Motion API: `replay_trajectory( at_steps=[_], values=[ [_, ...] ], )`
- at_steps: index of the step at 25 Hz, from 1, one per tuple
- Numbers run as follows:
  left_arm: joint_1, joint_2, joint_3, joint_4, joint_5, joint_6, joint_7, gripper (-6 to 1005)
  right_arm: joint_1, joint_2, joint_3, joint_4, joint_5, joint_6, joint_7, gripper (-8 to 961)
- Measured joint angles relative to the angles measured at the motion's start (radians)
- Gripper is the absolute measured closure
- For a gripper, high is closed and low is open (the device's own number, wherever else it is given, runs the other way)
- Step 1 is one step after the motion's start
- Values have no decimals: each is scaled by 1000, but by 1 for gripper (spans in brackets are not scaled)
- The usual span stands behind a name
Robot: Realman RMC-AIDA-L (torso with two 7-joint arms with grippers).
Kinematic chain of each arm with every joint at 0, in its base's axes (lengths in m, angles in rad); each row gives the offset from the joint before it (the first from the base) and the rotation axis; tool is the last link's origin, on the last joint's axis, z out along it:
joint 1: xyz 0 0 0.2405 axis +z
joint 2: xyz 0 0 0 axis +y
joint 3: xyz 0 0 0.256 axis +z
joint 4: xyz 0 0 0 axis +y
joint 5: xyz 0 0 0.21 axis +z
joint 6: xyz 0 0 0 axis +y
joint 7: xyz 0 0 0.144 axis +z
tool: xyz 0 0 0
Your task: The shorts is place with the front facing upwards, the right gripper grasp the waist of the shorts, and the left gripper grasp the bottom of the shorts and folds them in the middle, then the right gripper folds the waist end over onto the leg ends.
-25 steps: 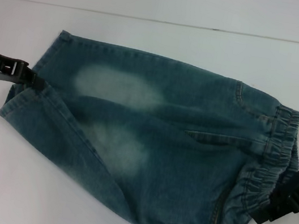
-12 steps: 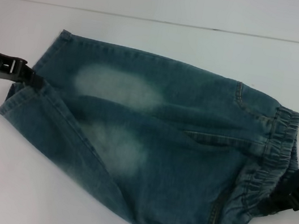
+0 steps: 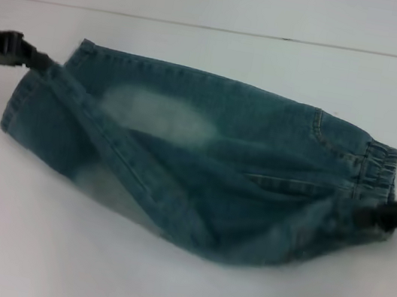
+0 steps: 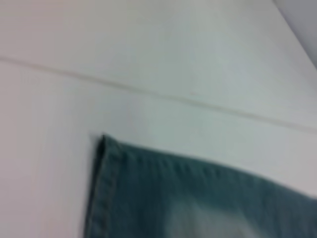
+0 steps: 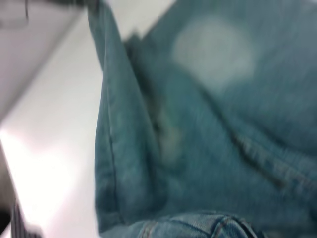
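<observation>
The blue-green denim shorts (image 3: 259, 151) lie across the white table, leg ends on the left and waist on the right. My left gripper (image 3: 38, 61) is shut on the bottom of the shorts (image 3: 20, 99), holding the near leg's hem up off the table. My right gripper (image 3: 374, 217) is shut on the waist of the shorts (image 3: 380, 165) at its near end. The near half of the cloth hangs lifted between them, covering one pale patch. A far hem corner (image 4: 104, 188) lies flat in the left wrist view. Raised denim (image 5: 208, 124) fills the right wrist view.
The white table (image 3: 176, 282) spreads on all sides of the shorts. A thin seam line (image 3: 203, 27) crosses the table behind them, also seen as the seam line (image 4: 163, 96) in the left wrist view.
Both grippers have risen and moved toward the far side, carrying the near edge of the shorts. The near leg has lifted and is turning over the far leg. The lower pale patch is now hidden.
</observation>
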Motion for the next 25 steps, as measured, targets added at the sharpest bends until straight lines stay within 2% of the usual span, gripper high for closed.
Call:
replay_trajectory(
  at_steps=[4, 9, 19, 25],
  values=[
    [3, -4, 2, -20, -48, -93, 4, 967, -66, 0, 35, 30, 112, 80, 6, 905],
    [3, -31, 12, -31, -112, -224, 45, 967, -104, 2, 78, 97, 202, 208, -10, 906],
    [-5, -95, 30, -37, -146, -420, 147, 966, -92, 45, 85, 128, 286, 403, -46, 904],
    [-3, -133, 111, -39, -169, -548, 195, 966, -92, 59, 85, 130, 340, 478, -72, 906]
  ],
)
